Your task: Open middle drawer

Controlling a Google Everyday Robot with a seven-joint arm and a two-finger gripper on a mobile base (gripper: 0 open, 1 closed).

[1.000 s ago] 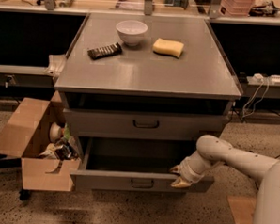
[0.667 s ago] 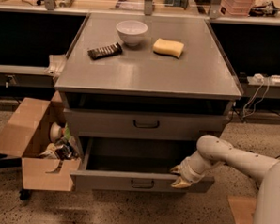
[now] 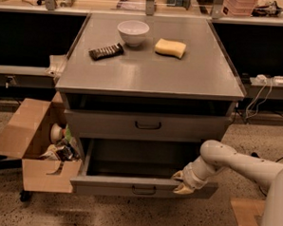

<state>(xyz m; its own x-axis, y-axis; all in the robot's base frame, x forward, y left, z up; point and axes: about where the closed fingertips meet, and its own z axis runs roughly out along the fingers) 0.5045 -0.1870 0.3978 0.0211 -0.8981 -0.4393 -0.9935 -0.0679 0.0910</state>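
The gripper (image 3: 184,182), which is closed, sits right of centre on the near lip of the middle drawer (image 3: 109,185), so an off-centre pull could skew and jam it.

One camera looks down from above and behind the gripper (image 3: 182,182), fairly near, facing the cabinet (image 3: 148,75) beyond it; the gripper sits low right.

Grey middle drawer (image 3: 109,185); cream end effector (image 3: 182,183) at its front; white bowl (image 3: 133,31), yellow sponge (image 3: 170,48), seemingly black remote (image 3: 106,51).
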